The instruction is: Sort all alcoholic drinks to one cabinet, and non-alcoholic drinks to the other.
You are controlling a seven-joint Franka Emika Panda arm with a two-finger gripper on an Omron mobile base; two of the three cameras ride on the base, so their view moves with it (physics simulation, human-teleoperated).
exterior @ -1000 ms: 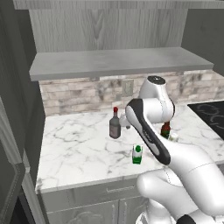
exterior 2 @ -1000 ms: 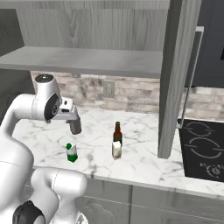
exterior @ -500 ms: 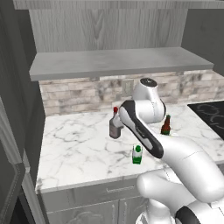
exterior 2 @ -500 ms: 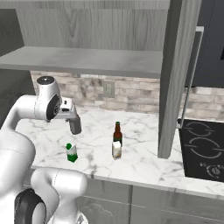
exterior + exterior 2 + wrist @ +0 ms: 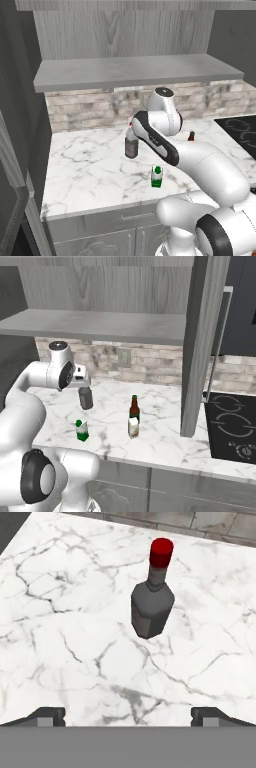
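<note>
The tall grey glass bottle (image 5: 152,601) with a red cap stands upright on the marble counter (image 5: 60,612), ahead of my open gripper (image 5: 127,714), and nothing sits between the fingertips. From the right base view the gripper (image 5: 84,385) hangs just over the top of that bottle (image 5: 86,399). The slim brown bottle (image 5: 134,407) stands mid-counter with the cream carton (image 5: 133,427) right in front of it. Nearer the front edge is the green and white carton (image 5: 81,430) (image 5: 157,177). The wide cabinet's long grey shelf (image 5: 135,71) runs above the counter.
A tall grey wood-grain panel (image 5: 200,341) with a long handle rises at the right, with a black front (image 5: 242,301) behind it. A black cooktop (image 5: 232,426) lies right of the panel. A brick backsplash (image 5: 90,107) backs the counter.
The arm has swung left and brought the hand over the grey bottle. The jaws have stayed open, and the bottles and cartons have not moved.
</note>
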